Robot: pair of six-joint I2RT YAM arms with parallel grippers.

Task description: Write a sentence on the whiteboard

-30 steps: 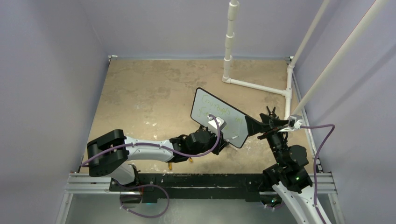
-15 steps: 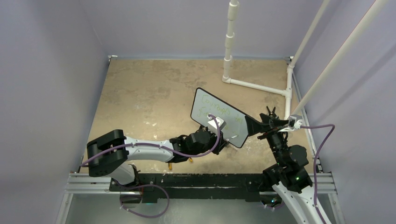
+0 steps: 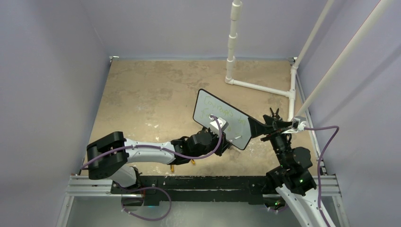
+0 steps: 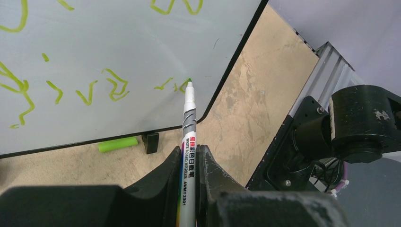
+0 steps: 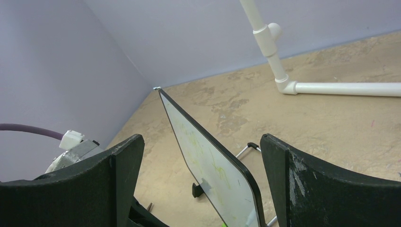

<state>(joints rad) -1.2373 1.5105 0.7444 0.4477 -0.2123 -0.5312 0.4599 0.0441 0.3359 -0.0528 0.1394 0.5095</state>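
The whiteboard stands tilted on the table, right of centre, on little black feet. The sentence is two rows of green scrawl on it. My left gripper is shut on a white board marker. The marker's green tip is at the board's surface, at the right end of the lower row, near the board's lower right corner. In the top view the left gripper is in front of the board. My right gripper is open, with the board's right edge seen between its fingers, not touching. It also shows in the top view.
The marker's green cap lies on the table under the board. A wire stand props the board from behind. A white PVC pipe frame stands at the back right. The right arm's base and the aluminium rail are at the near edge.
My left gripper with the marker has shifted very slightly upward. The right arm and the board have not moved.
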